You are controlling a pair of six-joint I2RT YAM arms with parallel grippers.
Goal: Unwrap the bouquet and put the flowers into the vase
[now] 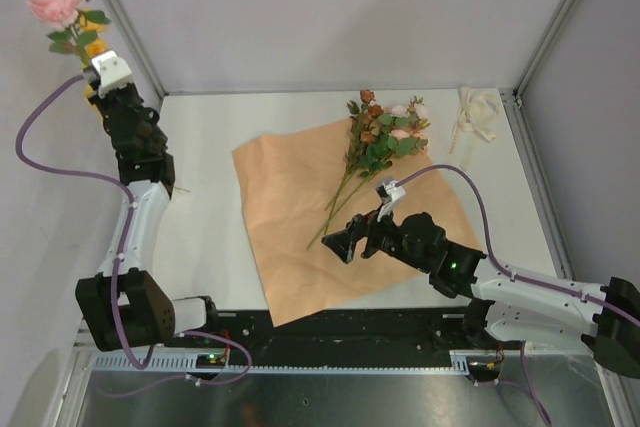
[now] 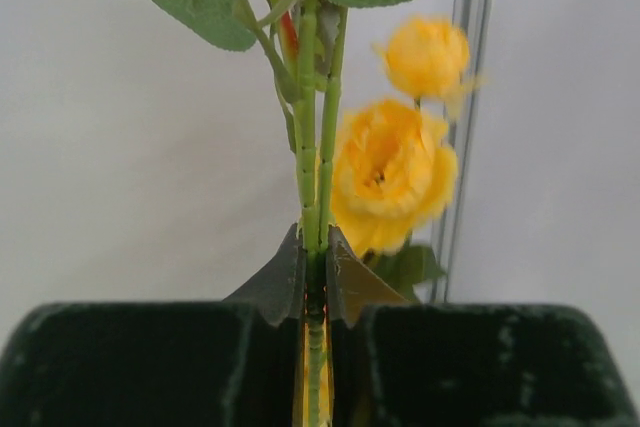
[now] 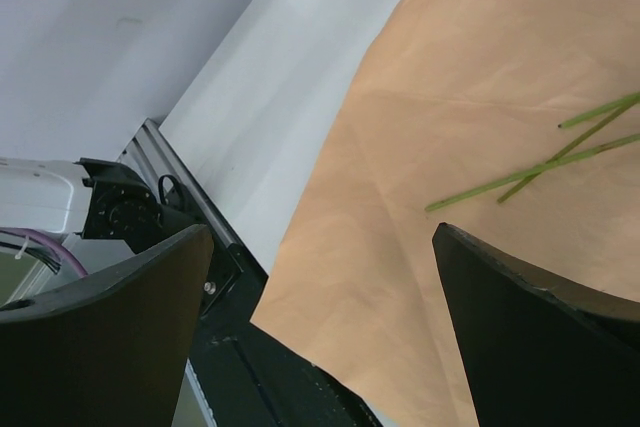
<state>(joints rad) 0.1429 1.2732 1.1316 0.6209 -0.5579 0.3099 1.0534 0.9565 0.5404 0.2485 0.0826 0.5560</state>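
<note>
Aloft, the left pincer (image 2: 314, 247) pinches slender green stems (image 2: 307, 137)

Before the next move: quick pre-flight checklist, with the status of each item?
1. Left gripper shut on the held stems: ok, stems pinched between its fingers.
2. Held stems clear of the table: ok, raised high at the far left.
3. Right gripper open: ok, jaws wide above the paper.
4. Right gripper around the loose flowers: not ok, their stem ends lie ahead of the fingers.
5. Ribbon off the loose flowers: ok, it lies apart at the far right corner.
6. Vase located: cannot tell, no view shows it clearly.
</note>
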